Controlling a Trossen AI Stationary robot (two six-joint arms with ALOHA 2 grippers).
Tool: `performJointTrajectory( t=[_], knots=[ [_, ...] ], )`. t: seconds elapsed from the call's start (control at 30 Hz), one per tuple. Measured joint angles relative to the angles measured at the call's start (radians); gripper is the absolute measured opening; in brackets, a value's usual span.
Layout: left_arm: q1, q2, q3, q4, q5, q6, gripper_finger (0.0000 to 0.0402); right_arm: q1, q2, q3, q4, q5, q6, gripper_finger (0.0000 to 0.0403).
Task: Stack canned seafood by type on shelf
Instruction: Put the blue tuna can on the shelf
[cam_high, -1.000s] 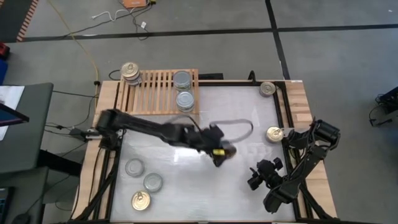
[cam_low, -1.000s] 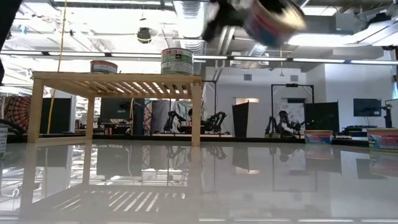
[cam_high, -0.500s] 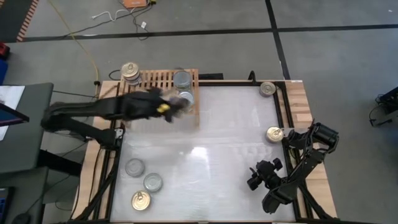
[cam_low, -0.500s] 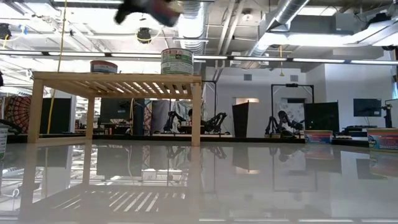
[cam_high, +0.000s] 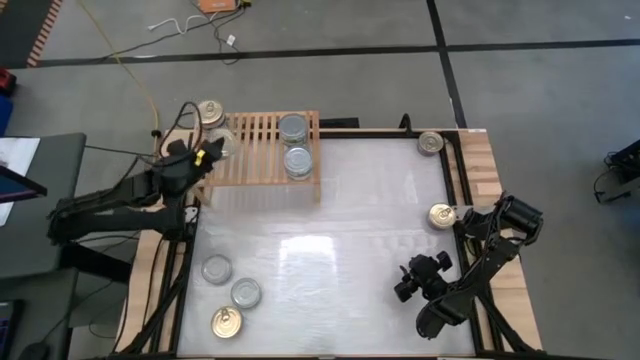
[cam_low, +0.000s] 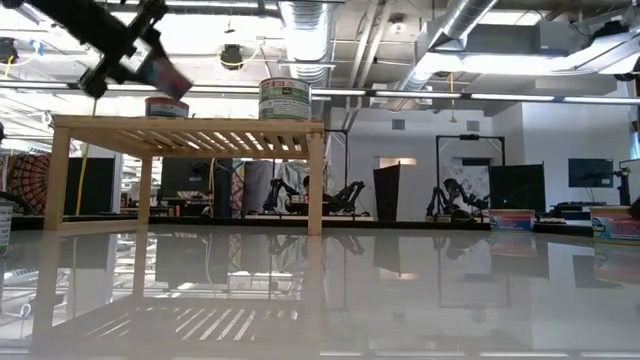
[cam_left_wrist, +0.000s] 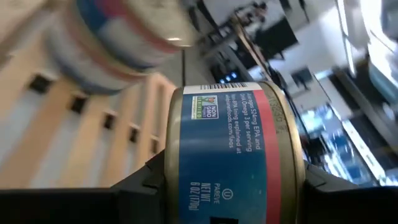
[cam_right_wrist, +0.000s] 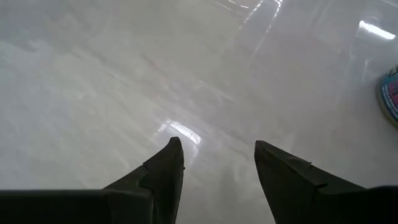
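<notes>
Cans (cam_high: 294, 129): nine; shelf (cam_high: 258, 150): one

This is a robotics lab in an open industrial hall. Overhead run bare silver ducts (cam_low: 300, 20) and pipes (cam_low: 455, 25) beneath an unfinished ceiling, with long strip lights (cam_low: 520, 97) between them. Across the room at my twelve o'clock, more dark robot arms (cam_low: 345, 192) stand at other stations, and at two o'clock black monitors (cam_low: 588, 172) hang on a white wall. From above, the floor is grey concrete (cam_high: 330, 90) crossed by black tape lines (cam_high: 300, 50), with a yellow cable (cam_high: 135, 75) and a white cable (cam_high: 190, 25) trailing loose. The white worktable (cam_high: 330, 260) sits in a plywood frame, both arms bolted at its sides.
</notes>
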Motion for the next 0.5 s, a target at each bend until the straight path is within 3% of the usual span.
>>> performJointTrajectory(
  t=[0.23,0.43,0.5],
  knots=[
    [0.064,-0.048,-0.100,-0.009,-0.011,-0.161,0.0171,-0.020,0.000,0.000,0.003,0.000,-0.025,0.0221],
    [0.077,-0.048,-0.113,-0.004,-0.023,-0.171,0.0172,-0.023,0.000,0.000,0.000,0.000,-0.029,0.0221],
    [0.077,-0.048,-0.114,0.014,-0.020,-0.155,0.0203,-0.023,0.000,0.000,-0.006,0.000,-0.029,0.0221]
  ],
)
